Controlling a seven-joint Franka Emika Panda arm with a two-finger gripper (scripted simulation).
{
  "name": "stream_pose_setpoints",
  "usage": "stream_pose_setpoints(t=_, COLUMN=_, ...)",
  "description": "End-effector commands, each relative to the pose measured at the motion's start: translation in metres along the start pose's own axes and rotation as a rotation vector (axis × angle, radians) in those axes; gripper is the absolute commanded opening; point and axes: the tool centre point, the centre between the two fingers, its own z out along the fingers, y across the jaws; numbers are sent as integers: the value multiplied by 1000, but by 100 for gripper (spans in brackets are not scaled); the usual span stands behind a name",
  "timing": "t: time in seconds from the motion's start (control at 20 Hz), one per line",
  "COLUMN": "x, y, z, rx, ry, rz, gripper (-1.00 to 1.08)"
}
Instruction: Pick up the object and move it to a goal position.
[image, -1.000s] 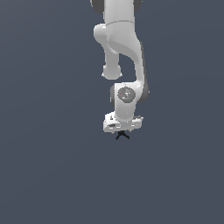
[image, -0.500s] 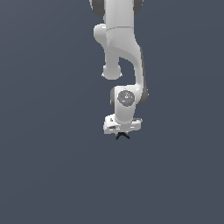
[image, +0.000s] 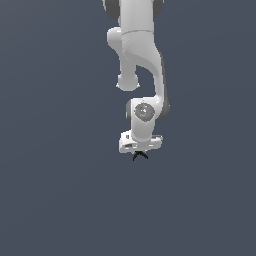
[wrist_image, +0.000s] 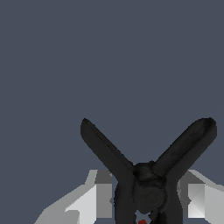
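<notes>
The object (image: 140, 156) is a tiny black thing with thin splayed legs, sitting directly under the white hand of the arm in the exterior view. In the wrist view the object (wrist_image: 148, 188) fills the space between the two pale fingers (wrist_image: 103, 194), two legs spreading outward in a V and a small red spot showing at its base. My gripper (image: 140, 151) points straight down and is shut on the object's body. Nothing in these frames marks a goal position.
A plain dark grey-blue surface fills both views with no edges or other items. The white arm (image: 137, 55) comes in from the exterior view's upper edge.
</notes>
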Motion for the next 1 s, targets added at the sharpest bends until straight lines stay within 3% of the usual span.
stream_pose_setpoints(t=0.0, x=0, y=-5, z=-2, rx=0, ry=1, rz=-1, gripper=-100)
stream_pose_setpoints(t=0.35, x=0, y=-46, z=-19, rx=0, ry=1, rz=-1, gripper=-100)
stream_pose_setpoints(t=0.95, x=3, y=-163, z=-69, rx=0, ry=1, rz=-1, gripper=-100)
